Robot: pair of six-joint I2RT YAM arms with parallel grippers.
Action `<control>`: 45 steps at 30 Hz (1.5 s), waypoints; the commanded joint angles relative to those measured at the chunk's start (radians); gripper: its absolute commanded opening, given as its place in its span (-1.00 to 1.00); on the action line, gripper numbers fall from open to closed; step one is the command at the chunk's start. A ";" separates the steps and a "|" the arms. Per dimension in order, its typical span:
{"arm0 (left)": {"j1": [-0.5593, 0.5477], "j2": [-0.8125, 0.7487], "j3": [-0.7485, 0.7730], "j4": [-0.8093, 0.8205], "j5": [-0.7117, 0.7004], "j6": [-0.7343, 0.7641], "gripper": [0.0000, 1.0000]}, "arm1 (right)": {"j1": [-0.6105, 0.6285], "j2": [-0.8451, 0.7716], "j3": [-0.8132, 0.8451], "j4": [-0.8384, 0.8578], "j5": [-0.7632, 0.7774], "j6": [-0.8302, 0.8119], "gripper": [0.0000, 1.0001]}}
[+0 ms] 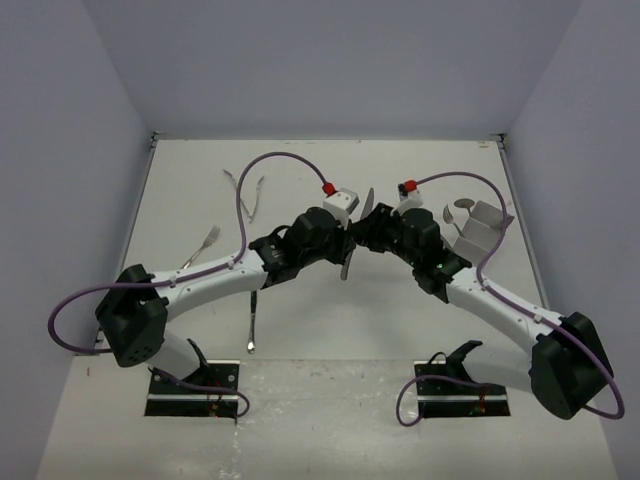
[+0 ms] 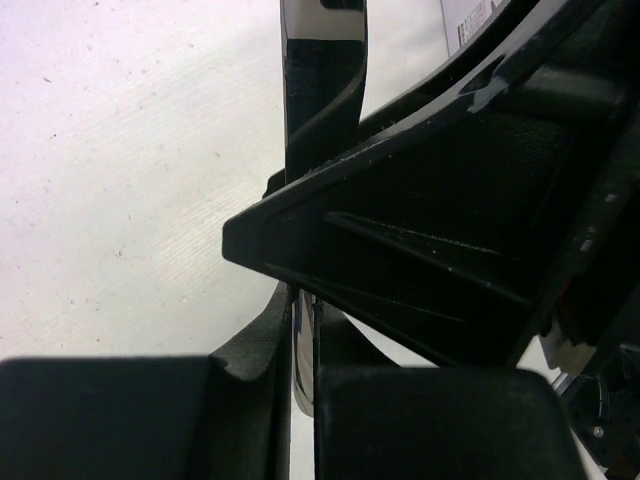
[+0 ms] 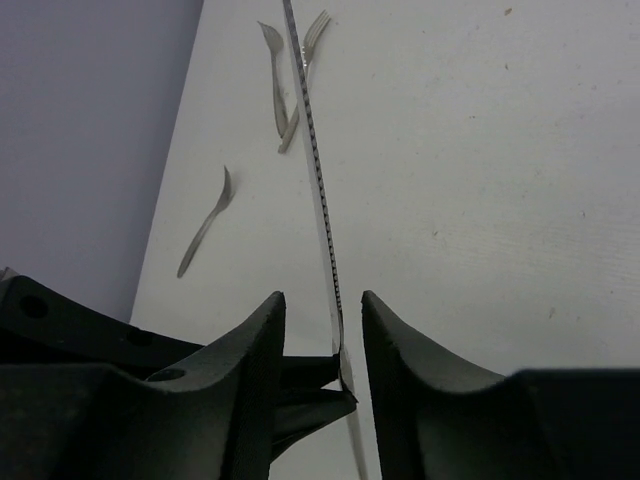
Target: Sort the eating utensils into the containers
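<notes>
A serrated table knife (image 3: 314, 150) hangs in the air at mid-table, and my left gripper (image 1: 350, 232) is shut on it. The left wrist view shows the shiny blade (image 2: 301, 345) pinched between the left fingers. My right gripper (image 3: 323, 305) faces the left one, with its jaws on either side of the same knife and a gap showing on both sides. A white translucent container (image 1: 482, 228) stands at the right with a spoon (image 1: 461, 209) in it. Loose eating utensils lie at the left: a fork (image 1: 204, 244), a crossed pair (image 1: 245, 193) and one piece (image 1: 252, 318) near the front.
The two arms meet nose to nose at the table's middle, purple cables arching over them. The side walls rise at the table's left and right edges. The loose fork (image 3: 205, 224) and the crossed pair (image 3: 285, 80) lie beyond the knife in the right wrist view.
</notes>
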 commanded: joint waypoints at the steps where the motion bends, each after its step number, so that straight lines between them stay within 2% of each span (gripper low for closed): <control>1: -0.003 -0.005 0.057 0.091 -0.007 0.010 -1.00 | 0.023 0.015 0.044 -0.033 0.072 -0.017 -0.27; 4: -0.003 -0.006 0.057 0.095 -0.011 0.012 -1.00 | 0.026 0.012 0.054 -0.039 0.066 -0.039 -0.55; 6: -0.003 -0.011 0.060 0.100 -0.014 0.012 -1.00 | 0.028 0.009 0.058 -0.042 0.067 -0.053 -0.91; 7: -0.003 -0.014 0.060 0.102 -0.014 0.013 -1.00 | 0.026 0.008 0.058 -0.045 0.073 -0.057 -1.00; 9: -0.003 -0.023 0.067 0.099 0.001 0.024 -1.00 | 0.026 -0.003 0.064 -0.060 0.114 -0.080 -1.00; 10: -0.003 -0.031 0.071 0.096 0.012 0.030 -0.93 | 0.026 -0.011 0.067 -0.071 0.133 -0.091 -1.00; 11: -0.003 -0.036 0.083 0.076 0.015 0.039 -0.69 | 0.028 -0.023 0.067 -0.079 0.156 -0.132 -1.00; 12: -0.003 -0.042 0.086 0.065 0.015 0.042 0.10 | 0.028 -0.052 0.067 -0.085 0.182 -0.151 -1.00; 13: -0.003 -0.061 0.084 0.051 0.013 0.045 0.46 | 0.025 -0.072 0.067 -0.105 0.261 -0.172 -1.00; 14: -0.003 -0.074 0.078 0.046 0.013 0.049 0.68 | 0.025 -0.090 0.066 -0.110 0.315 -0.223 -1.00; 15: -0.003 -0.088 0.071 0.045 0.009 0.050 0.98 | 0.020 -0.110 0.064 -0.110 0.358 -0.258 -1.00; 17: -0.003 -0.134 0.037 0.040 -0.011 0.052 1.00 | -0.004 -0.169 0.066 -0.126 0.462 -0.350 -1.00; 20: -0.003 -0.195 0.000 -0.032 -0.083 0.042 1.00 | -0.088 -0.250 0.048 -0.137 0.506 -0.447 -1.00; 24: 0.003 -0.261 -0.041 -0.119 -0.218 -0.006 1.00 | -0.277 -0.330 -0.027 -0.081 0.446 -0.649 -1.00; 25: 0.006 -0.276 -0.060 -0.153 -0.271 -0.013 1.00 | -0.337 -0.353 -0.057 0.006 0.438 -0.757 -1.00; 27: 0.017 -0.289 -0.078 -0.202 -0.334 -0.031 1.00 | -0.404 -0.365 -0.158 0.129 0.396 -0.833 -1.00; 28: 0.032 -0.289 -0.083 -0.226 -0.348 -0.040 1.00 | -0.496 -0.361 -0.226 0.262 0.336 -0.888 -1.00; 29: 0.040 -0.289 -0.081 -0.251 -0.355 -0.062 1.00 | -0.541 -0.355 -0.245 0.297 0.170 -0.924 -1.00; 33: 0.074 -0.302 -0.101 -0.331 -0.353 -0.114 1.00 | -0.662 -0.319 -0.256 0.298 0.038 -0.965 -1.00; 34: 0.081 -0.307 -0.118 -0.339 -0.350 -0.123 1.00 | -0.684 -0.310 -0.256 0.300 0.047 -0.969 -1.00; 40: 0.095 -0.341 -0.173 -0.381 -0.347 -0.172 1.00 | -0.704 -0.233 -0.262 0.321 0.038 -0.993 -1.00; 45: 0.112 -0.347 -0.210 -0.478 -0.376 -0.267 1.00 | -0.702 -0.195 -0.275 0.302 0.092 -0.935 -0.81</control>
